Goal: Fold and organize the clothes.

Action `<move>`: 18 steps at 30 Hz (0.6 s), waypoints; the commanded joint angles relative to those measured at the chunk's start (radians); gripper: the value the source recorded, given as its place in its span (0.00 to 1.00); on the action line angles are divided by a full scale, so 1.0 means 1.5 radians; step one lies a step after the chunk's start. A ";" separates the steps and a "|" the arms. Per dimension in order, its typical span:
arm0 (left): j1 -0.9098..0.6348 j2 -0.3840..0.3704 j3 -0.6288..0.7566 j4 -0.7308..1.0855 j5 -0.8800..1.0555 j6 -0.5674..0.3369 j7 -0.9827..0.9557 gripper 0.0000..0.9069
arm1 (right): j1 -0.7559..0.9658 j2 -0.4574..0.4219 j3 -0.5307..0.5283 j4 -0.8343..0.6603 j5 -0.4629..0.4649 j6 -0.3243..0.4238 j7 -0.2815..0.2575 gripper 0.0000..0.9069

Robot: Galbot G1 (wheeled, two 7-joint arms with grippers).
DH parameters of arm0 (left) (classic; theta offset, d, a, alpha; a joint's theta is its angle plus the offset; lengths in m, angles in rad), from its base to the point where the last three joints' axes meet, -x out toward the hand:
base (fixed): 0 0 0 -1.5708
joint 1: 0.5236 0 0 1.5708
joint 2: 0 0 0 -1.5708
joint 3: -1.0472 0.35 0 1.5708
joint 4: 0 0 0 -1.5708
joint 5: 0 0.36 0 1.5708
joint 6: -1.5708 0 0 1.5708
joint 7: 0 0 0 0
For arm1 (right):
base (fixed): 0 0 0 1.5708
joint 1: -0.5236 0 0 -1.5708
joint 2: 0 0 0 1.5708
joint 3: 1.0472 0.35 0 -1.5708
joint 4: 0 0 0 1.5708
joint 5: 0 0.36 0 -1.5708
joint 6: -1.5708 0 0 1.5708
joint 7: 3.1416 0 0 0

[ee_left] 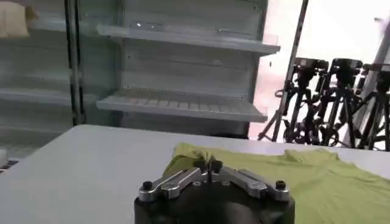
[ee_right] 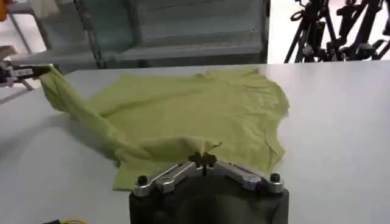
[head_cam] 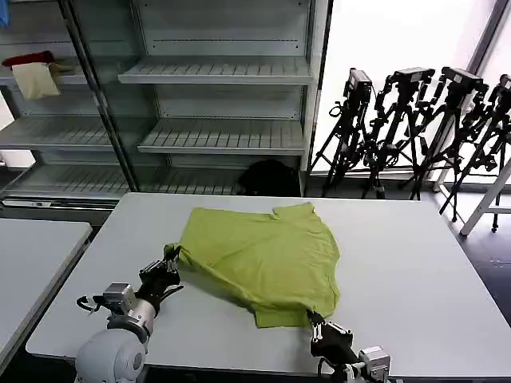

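Head view: both grippers' jaws pinch the thin, crumpled lime-green T-shirt (head_cam: 267, 259).

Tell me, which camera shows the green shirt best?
The head view: the whole T-shirt lies spread on the table, pinched by the left gripper and right gripper. The right wrist view shows most of it, the left wrist view just part.

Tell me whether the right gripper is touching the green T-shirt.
Touching. In the right wrist view the right gripper has its jaws shut on a pinched fold of the T-shirt edge; the head view shows the same grip at the shirt's near corner.
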 commanded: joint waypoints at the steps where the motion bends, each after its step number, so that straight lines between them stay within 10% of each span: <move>1: -0.001 0.003 -0.001 -0.005 0.009 0.000 0.001 0.00 | 0.023 0.000 0.038 -0.015 0.006 0.000 -0.002 0.00; 18: -0.045 -0.006 0.039 0.057 0.066 0.001 0.006 0.00 | 0.068 0.003 0.050 -0.074 0.048 -0.001 -0.011 0.00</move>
